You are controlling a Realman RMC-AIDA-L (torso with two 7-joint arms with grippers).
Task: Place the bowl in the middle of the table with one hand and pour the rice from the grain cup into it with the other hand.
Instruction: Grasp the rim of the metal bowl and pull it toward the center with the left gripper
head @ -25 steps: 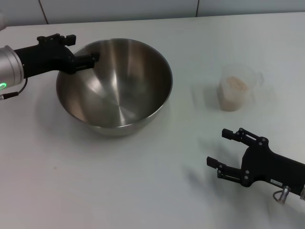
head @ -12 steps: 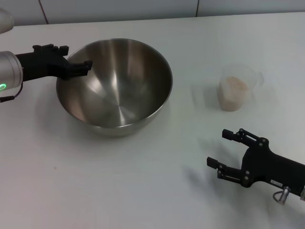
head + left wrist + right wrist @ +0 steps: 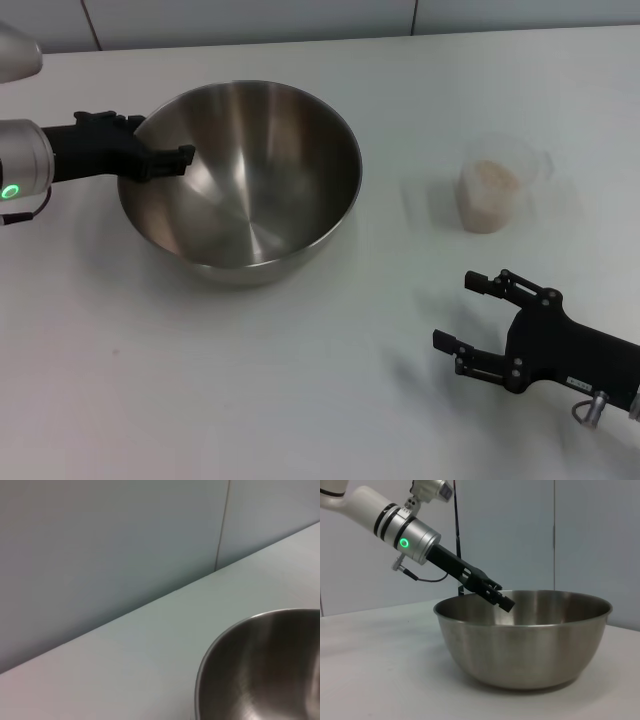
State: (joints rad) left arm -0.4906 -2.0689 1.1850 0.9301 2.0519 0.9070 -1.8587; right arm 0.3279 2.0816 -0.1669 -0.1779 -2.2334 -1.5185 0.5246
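The steel bowl (image 3: 245,185) stands left of the table's (image 3: 300,380) middle; it also fills the right wrist view (image 3: 525,640), and its rim shows in the left wrist view (image 3: 220,645). My left gripper (image 3: 160,138) hovers open at the bowl's left rim, one finger over the inside and the other outside; the right wrist view shows the left gripper (image 3: 497,596) at rim height. The clear grain cup (image 3: 495,195) stands upright at the right with rice (image 3: 492,178) in it. My right gripper (image 3: 455,311) rests open near the front right, short of the cup.
A grey wall (image 3: 250,20) runs along the table's far edge. Bare white tabletop lies between the bowl and the cup and across the front.
My left gripper has drawn back leftward and dropped slightly at the bowl's rim. The bowl, the cup and my right arm have not moved.
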